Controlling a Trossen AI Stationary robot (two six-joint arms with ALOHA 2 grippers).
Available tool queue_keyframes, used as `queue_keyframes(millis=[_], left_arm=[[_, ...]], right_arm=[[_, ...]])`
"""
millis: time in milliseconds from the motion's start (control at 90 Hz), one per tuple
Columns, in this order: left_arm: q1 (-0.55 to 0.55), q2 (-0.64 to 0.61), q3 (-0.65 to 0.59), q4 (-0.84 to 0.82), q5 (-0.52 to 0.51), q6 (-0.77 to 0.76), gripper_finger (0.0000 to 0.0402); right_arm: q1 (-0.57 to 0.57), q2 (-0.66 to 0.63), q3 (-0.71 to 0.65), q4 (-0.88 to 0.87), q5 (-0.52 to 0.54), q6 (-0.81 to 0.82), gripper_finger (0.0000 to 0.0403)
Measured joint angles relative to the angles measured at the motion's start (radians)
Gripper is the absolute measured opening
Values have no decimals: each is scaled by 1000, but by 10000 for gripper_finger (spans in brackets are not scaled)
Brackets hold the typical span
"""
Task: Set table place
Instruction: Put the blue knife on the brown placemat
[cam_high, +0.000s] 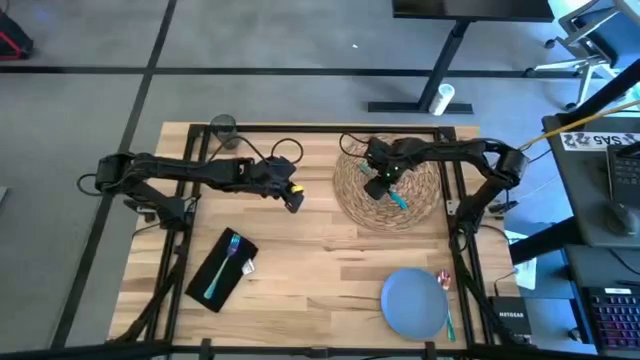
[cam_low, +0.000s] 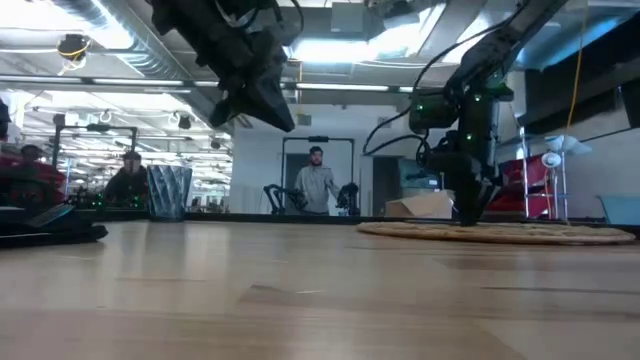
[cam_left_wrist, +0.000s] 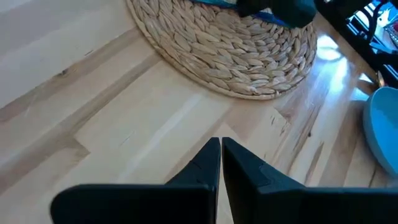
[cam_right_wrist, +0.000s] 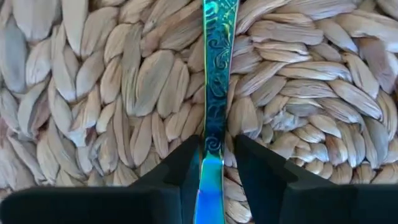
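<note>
Nearest the overhead camera's bottom edge, the blue plate (cam_high: 414, 304) sat at the desk's (cam_high: 320, 270) front right, a teal-handled spoon with a reddish bowl along its rim. Left of it a teal fork (cam_high: 225, 262) lay on the black napkin (cam_high: 222, 268). Farther in, the left gripper (cam_high: 291, 196) hovered over bare wood, fingers pressed together, empty, apparently waiting. Beyond, the right gripper (cam_right_wrist: 211, 163) held its fingers open around an iridescent teal utensil handle (cam_right_wrist: 216, 74) on the woven placemat (cam_high: 392, 184), probably placing or repositioning it; its head was hidden. Farthest, a grey glass (cam_high: 222, 127) stood at the back-left edge.
</note>
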Motion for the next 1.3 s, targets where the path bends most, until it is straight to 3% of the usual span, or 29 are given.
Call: queue_keyframes(millis=[167, 378, 978, 1300], left_arm=[[-1, 0, 0, -23, 0, -10, 0], [0, 0, 0, -21, 0, -10, 0], [0, 0, 0, -19, 0, -3, 0], [-1, 0, 0, -19, 0, -3, 0]], right_arm=[[0, 5, -1, 4, -15, -5, 82], [0, 6, -1, -13, -15, -27, 13], [1, -154, -7, -165, -6, -116, 2], [1, -166, -6, -226, 94, -133, 0]])
